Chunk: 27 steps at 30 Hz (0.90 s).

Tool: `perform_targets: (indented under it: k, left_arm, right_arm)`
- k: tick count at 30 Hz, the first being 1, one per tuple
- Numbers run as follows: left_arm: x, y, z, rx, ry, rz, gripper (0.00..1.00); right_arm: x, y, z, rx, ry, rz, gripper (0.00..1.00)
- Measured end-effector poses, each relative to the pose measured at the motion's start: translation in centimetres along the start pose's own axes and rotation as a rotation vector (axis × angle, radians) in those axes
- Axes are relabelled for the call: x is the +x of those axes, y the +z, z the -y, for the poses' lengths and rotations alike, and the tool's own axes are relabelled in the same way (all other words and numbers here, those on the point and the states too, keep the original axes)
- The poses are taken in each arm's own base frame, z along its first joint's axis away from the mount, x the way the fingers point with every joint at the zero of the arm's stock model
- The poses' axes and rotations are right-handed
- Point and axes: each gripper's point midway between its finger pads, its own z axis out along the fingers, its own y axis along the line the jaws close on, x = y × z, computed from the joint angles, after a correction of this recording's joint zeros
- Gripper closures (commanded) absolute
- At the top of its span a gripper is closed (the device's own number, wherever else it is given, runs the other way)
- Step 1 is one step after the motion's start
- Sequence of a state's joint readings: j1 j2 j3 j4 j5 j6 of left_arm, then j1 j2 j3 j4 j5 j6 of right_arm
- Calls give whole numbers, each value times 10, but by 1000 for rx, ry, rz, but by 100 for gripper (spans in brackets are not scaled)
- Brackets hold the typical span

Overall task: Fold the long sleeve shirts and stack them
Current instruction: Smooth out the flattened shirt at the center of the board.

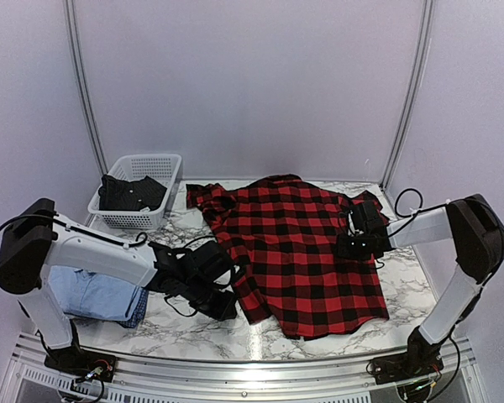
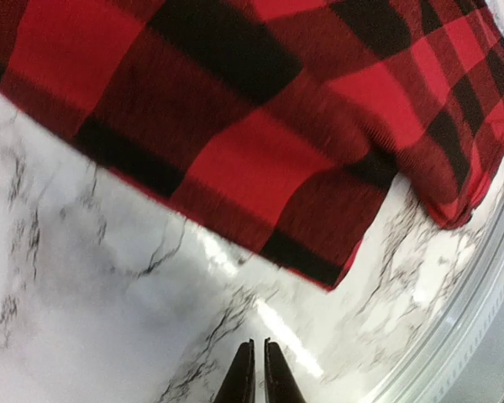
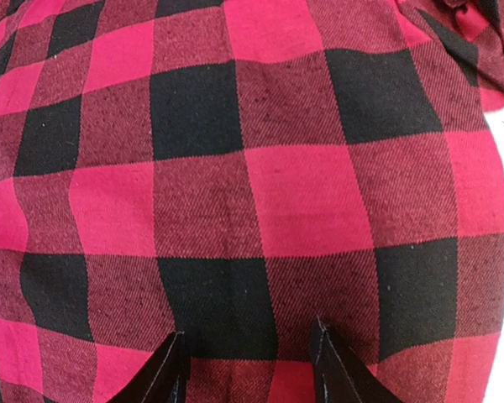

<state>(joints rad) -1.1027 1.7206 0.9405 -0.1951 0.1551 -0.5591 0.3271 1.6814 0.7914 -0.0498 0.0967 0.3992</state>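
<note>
Presently the left gripper [image 2: 254, 379] is clenched empty above the white marble table [image 2: 84, 277]; the red-and-black buffalo-check flannel shirt [image 2: 260, 126] lies just ahead, its hem edge crossing the jaws' line. Right gripper [image 3: 248, 365] hangs parted, holding nothing, over the shirt's right flank. Shirt spread centrally, long axis near-to-far; bare marble borders its near hem
</note>
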Motion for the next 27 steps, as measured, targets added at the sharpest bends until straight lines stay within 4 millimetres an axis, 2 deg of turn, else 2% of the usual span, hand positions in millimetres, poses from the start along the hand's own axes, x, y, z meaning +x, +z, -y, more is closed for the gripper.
perform_targets:
  k: [4, 8, 12, 18, 23, 27]
  left_arm:
    - [-37, 4, 22, 28, 25, 59, 93]
    - [-51, 18, 29, 30, 40, 61, 94]
    - [-46, 38, 22, 8, 47, 25, 94]
    - [-49, 42, 26, 25, 59, 35, 94]
    - [-38, 36, 21, 30, 63, 40, 94]
    - [-17, 24, 10, 17, 60, 18, 94]
  right_arm:
    - [5, -4, -1, 9, -11, -21, 51]
    - [11, -9, -6, 11, -32, -40, 51]
    - [12, -11, -10, 9, -42, -43, 51]
    - [12, -12, -12, 6, -42, -42, 50]
    - [12, -11, -11, 7, -34, -41, 50]
    - [16, -10, -6, 14, -29, -46, 50]
